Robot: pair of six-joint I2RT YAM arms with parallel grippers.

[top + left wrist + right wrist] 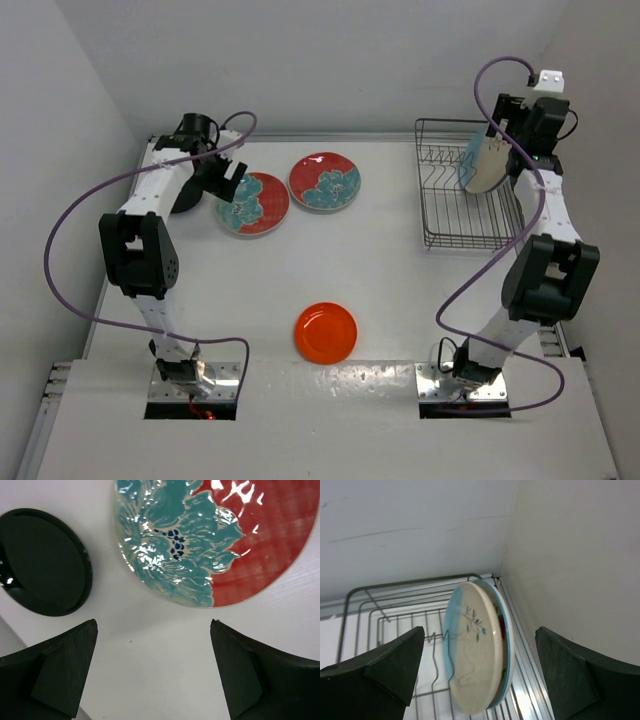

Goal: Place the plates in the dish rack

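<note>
Left gripper [152,647]: fingers spread wide, holding nothing, hanging over bare table just short of the near floral plate [200,545], black plate [42,562] off to one side.

Right gripper [480,640]: also spread and empty, facing the cream plate [470,650], which stood on edge in the dish rack [440,200] with the watermelon plate [503,625] close behind it.

Second floral plate [325,182] and orange plate [326,332] lay flat on the table.

Two racked, four to go (my reading). The left looked lined up on the floral rim; the next move would call for dropping low and working one finger under that edge.
</note>
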